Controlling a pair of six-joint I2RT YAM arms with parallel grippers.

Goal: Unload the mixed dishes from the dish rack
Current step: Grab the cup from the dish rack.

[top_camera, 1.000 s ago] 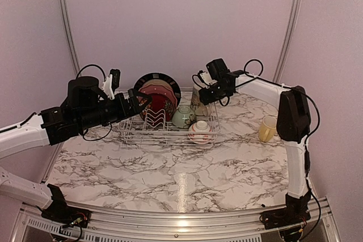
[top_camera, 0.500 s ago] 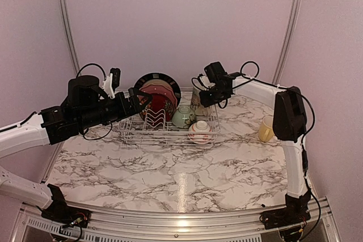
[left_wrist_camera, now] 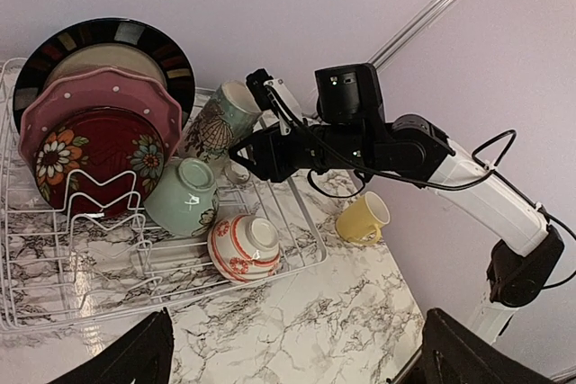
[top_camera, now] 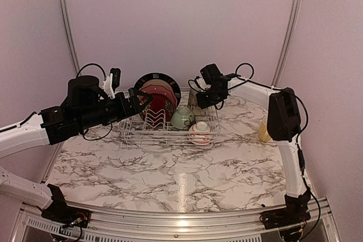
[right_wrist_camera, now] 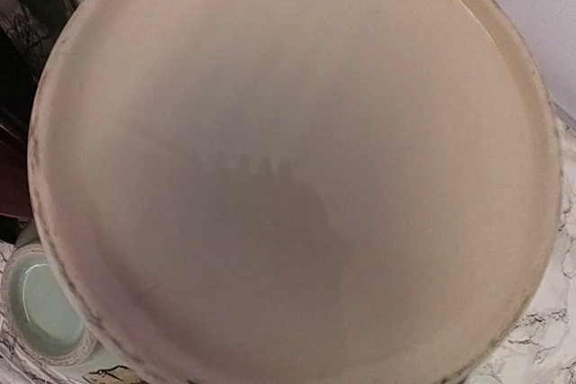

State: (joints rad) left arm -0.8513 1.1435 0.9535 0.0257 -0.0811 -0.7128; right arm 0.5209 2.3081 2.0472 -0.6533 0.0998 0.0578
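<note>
We judged the unloading barely begun. Reading from the left, three plates stood on edge in the rack (top_camera: 148, 134): a black-rimmed plate (left_wrist_camera: 108, 38) at the back, a pink dotted plate (left_wrist_camera: 85, 96) in front of it, and a dark red flowered plate (left_wrist_camera: 99, 155) nearest the prongs. To their right sat a tipped green cup (left_wrist_camera: 184, 200), a red-and-white bowl (left_wrist_camera: 245, 247) near the front rail, seemingly foot upward, and a patterned mug (left_wrist_camera: 214, 123) at the far right corner. Only a yellow mug (left_wrist_camera: 360, 219) stood outside, on the table (top_camera: 187, 179) well to the right of the rack. So we counted one piece out and six left to lift.

The left claw (top_camera: 143, 100) hung just beside the plates at the rack's left end. Its jaws were spread wide, gripping nothing and touching nothing that we could see. The right claw (top_camera: 199, 98) was at the patterned mug's base. Its own camera showed the cream underside of a vessel filling most of the view, with none of the fingers in sight. In the other views the claw's body hid the fingertips. We could not tell whether it had clamped the mug, merely touched it, or stood just apart.
</note>
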